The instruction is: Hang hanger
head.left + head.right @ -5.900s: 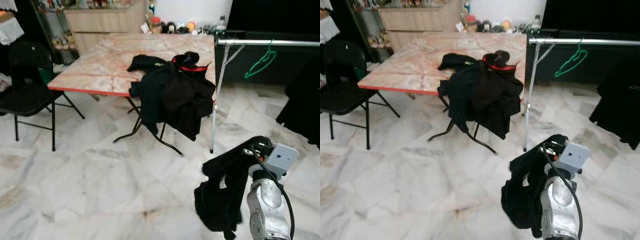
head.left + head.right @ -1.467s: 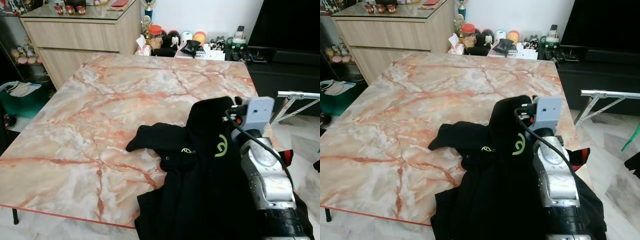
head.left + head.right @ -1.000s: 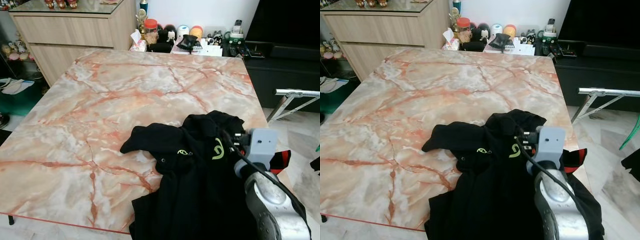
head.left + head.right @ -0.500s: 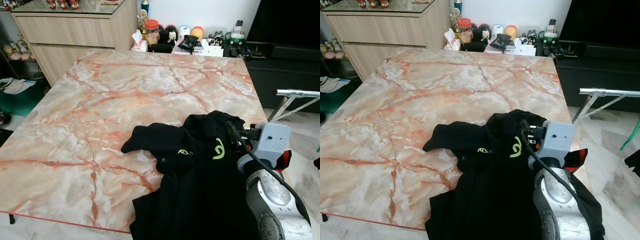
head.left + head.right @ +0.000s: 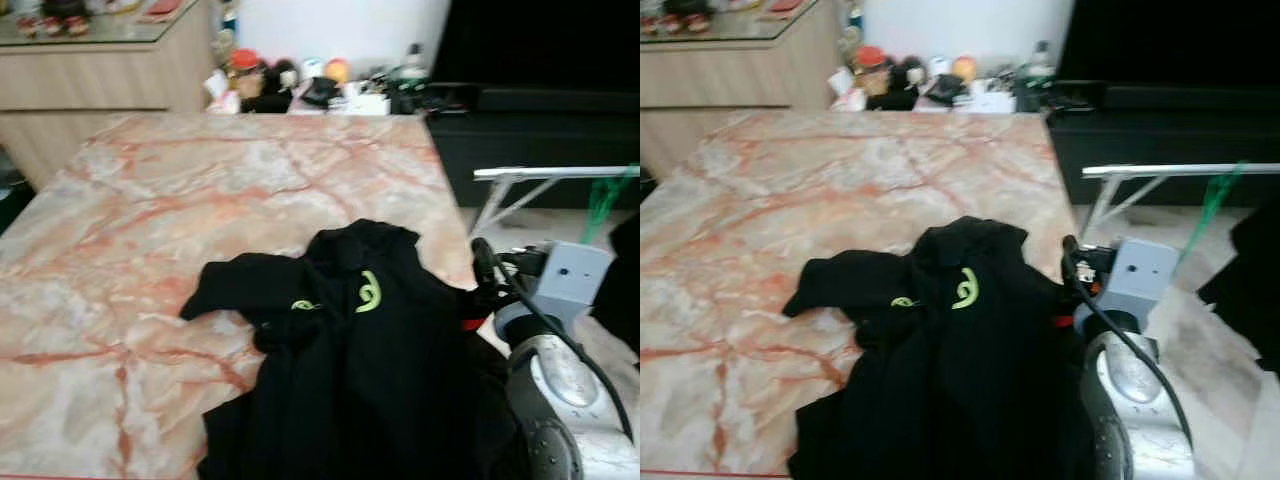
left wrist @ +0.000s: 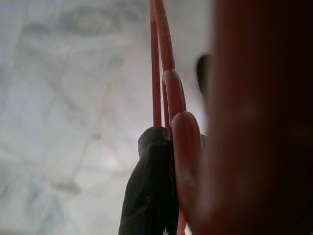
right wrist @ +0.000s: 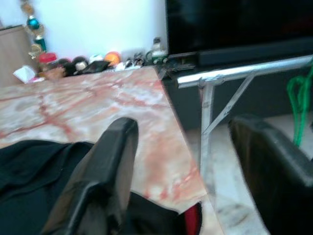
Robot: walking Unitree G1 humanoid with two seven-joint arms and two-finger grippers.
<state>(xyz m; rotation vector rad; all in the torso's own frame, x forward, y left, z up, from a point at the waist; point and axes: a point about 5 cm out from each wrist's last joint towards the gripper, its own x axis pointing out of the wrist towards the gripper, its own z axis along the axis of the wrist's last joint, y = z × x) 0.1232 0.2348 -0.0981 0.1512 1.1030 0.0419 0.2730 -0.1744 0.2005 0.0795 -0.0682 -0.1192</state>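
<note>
Right gripper [image 7: 181, 161] spread empty above black clothes [image 5: 360, 370], green hanger [image 7: 299, 105] well apart on rail [image 7: 244, 72]

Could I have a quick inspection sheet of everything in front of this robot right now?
Surface: pink marble-pattern table, far half bare.
Job's things: red plastic hangers in left gripper; green hanger on silver metal rail.
Clutter: black garments heaped at near right corner; small ornaments along far edge.
Grippers: right gripper open beside table.
Cables: black cable on right wrist.
Surroundings: wooden cabinet, marble floor.
</note>
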